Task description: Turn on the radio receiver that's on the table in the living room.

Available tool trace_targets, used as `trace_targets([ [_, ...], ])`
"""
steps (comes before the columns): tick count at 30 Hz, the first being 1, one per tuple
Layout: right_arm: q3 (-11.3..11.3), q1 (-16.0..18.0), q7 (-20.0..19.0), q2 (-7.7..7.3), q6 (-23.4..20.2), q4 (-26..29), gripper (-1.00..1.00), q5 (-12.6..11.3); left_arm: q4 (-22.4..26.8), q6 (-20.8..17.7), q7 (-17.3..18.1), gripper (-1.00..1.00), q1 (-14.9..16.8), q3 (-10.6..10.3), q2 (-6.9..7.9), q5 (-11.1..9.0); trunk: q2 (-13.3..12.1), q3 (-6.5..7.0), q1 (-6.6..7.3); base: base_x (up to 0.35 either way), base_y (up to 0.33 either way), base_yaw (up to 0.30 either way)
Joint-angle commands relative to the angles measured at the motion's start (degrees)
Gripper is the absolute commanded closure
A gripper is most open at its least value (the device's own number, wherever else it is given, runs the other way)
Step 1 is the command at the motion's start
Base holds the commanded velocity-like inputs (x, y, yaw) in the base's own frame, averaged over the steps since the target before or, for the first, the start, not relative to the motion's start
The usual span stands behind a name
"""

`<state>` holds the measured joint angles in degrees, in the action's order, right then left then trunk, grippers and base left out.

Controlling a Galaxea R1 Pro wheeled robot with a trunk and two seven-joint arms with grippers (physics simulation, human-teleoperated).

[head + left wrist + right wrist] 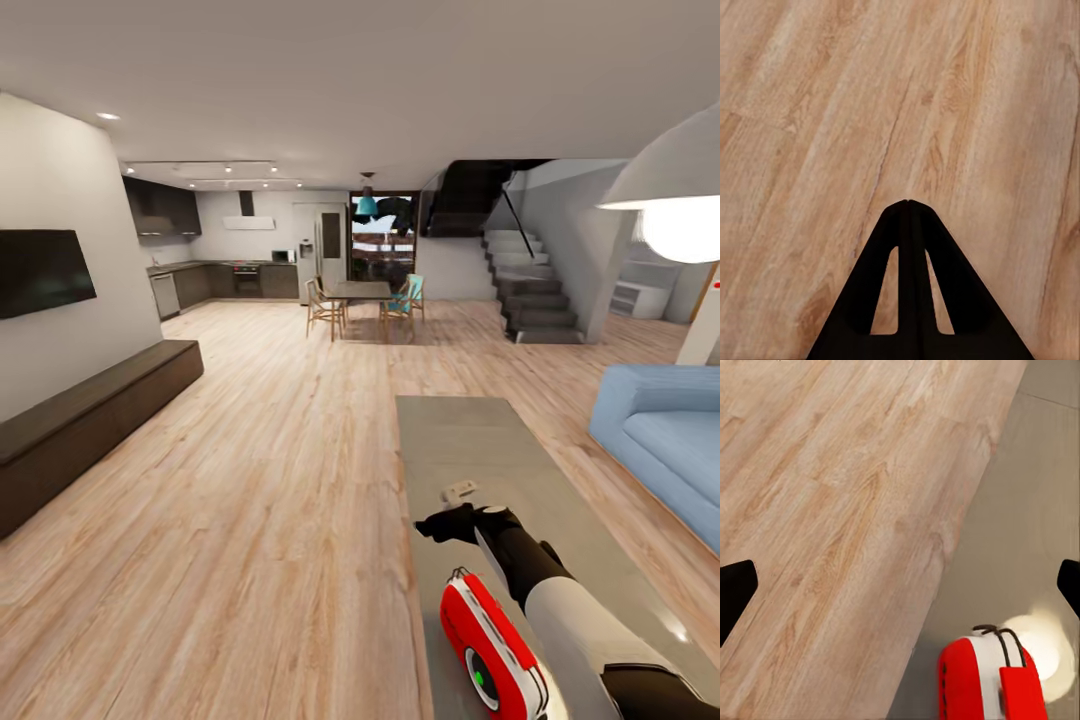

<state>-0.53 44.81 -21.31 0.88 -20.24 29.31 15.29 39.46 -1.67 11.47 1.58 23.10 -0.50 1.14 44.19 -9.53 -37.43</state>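
The radio receiver (490,652), red with a white band around its side and a green-centred dial, stands at the near end of the long grey table (470,440), close to its left edge. My right gripper (440,525) hangs over the table just beyond the radio, apart from it. In the right wrist view the right gripper (900,585) is open, its black fingertips (735,592) spread wide, and the radio (971,682) with its thin handle lies below them. The left gripper (907,204) is shut, empty, over bare plank floor.
A blue sofa (665,440) flanks the table on the right. A long dark bench cabinet (90,420) and black TV (40,270) line the left wall. Wood floor (270,480) lies between. Dining table with chairs (360,295), kitchen and stairs (535,295) stand far back.
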Motion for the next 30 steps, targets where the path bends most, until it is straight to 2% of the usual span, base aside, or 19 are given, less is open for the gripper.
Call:
trace_targets([
  [1,0.0,0.0,0.0,0.08,0.1,-0.2,-1.00,0.0,0.0,0.0,0.0,1.00,0.0,0.0,-0.01,0.0,-0.4,0.19,0.23,0.000,0.321,0.000],
  [8,0.1,-0.1,0.0,1.13,1.7,-0.8,-1.00,-0.2,0.0,0.0,0.0,1.00,0.0,-0.1,-0.08,0.0,-3.2,1.44,1.76,0.000,0.321,0.000],
  [15,0.3,-0.1,0.3,3.13,3.3,-5.3,-1.00,-0.2,0.0,0.0,0.0,1.00,0.0,-0.2,-0.04,0.0,-6.0,2.70,3.30,0.000,0.321,0.000],
  [23,0.4,-0.1,0.4,3.33,4.9,-9.5,-1.00,0.0,0.0,0.0,0.0,1.00,0.0,-0.2,-0.11,0.0,-9.2,4.14,5.06,0.000,0.321,0.000],
  [27,0.4,-0.1,0.4,3.34,5.1,-14.3,-1.00,0.1,0.0,0.0,0.0,1.00,0.0,-0.2,-0.11,0.0,-10.8,4.85,5.94,0.000,0.321,0.000],
  [30,0.5,-0.1,0.4,3.34,7.4,-19.2,-1.00,0.6,0.0,0.0,0.0,1.00,0.0,-0.2,-0.15,0.0,-12.0,5.39,6.60,0.000,0.321,0.000],
])
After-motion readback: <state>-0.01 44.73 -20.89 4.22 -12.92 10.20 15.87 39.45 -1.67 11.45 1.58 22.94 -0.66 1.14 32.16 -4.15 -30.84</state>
